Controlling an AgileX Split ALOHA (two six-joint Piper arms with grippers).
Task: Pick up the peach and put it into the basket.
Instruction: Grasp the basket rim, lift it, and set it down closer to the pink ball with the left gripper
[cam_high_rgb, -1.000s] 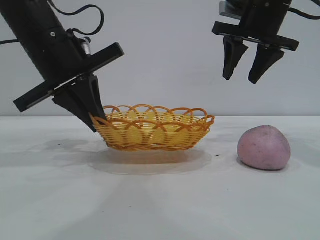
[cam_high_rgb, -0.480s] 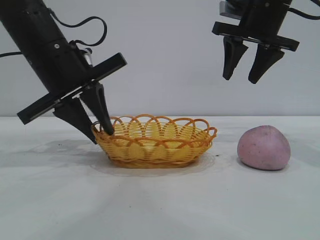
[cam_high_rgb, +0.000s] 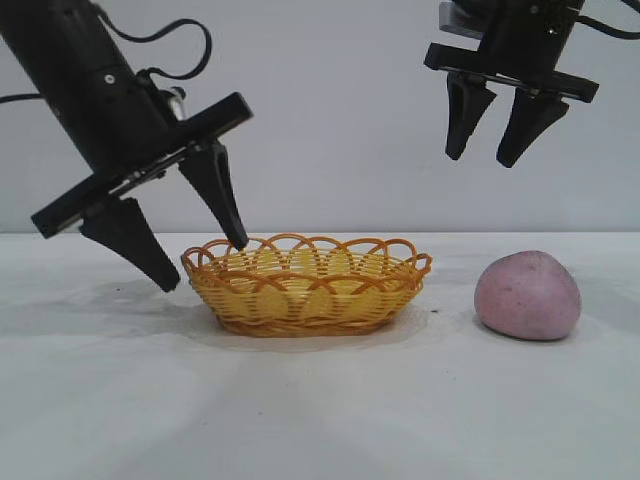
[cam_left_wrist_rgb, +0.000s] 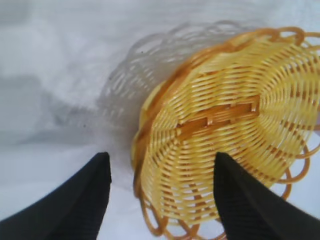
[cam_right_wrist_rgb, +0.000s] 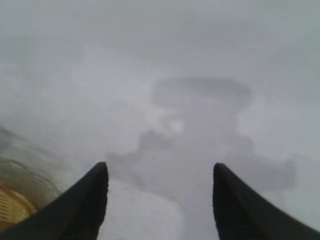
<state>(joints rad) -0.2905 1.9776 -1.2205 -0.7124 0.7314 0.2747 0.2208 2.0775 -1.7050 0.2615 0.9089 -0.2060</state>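
The yellow woven basket (cam_high_rgb: 305, 283) with an orange looped rim sits flat on the white table, left of centre. It also fills the left wrist view (cam_left_wrist_rgb: 225, 130). My left gripper (cam_high_rgb: 205, 265) is open at the basket's left end. One finger hangs over the rim and the other stands outside it; neither grips it. The pink-mauve peach (cam_high_rgb: 527, 295) rests on the table to the right of the basket. My right gripper (cam_high_rgb: 492, 160) is open and empty, high above the table, up and left of the peach. The peach does not show in the right wrist view.
The white table top (cam_high_rgb: 320, 410) runs to a pale grey back wall. The right wrist view shows bare table (cam_right_wrist_rgb: 165, 100) with the gripper's shadow and a sliver of the basket (cam_right_wrist_rgb: 12, 202) at one edge.
My left gripper opened and let go of the basket's left rim, then rose a little. The basket, tilted and lifted before, dropped flat onto the table. The right arm and the peach have not moved.
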